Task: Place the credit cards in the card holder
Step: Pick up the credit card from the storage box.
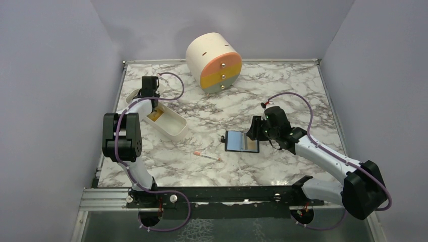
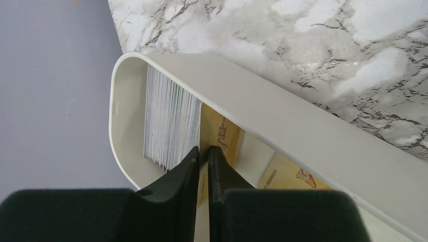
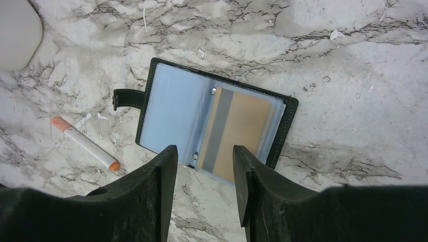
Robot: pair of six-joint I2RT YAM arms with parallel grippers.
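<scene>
My left end effector (image 2: 203, 151) is pinched almost closed on the upper edge of an orange-yellow card (image 2: 221, 132) standing in the white tray (image 2: 282, 118) just ahead. The card looks light, stiff and slick, so I judge a firm edge pinch best. My right end effector (image 3: 204, 151) is half open and empty, with the open card holder (image 3: 169, 108) below it.

Left gripper (image 2: 203, 152) pinched tight; right gripper (image 3: 204, 152) parted.

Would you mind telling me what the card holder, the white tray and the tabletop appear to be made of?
Card holder: black leather or imitation, judging by the stitched edge, with glossy clear plastic sleeves. White tray: probably moulded plastic, smooth, rounded corners. Tabletop: marble look with grey veining; real stone or printed laminate, I cannot tell.
</scene>
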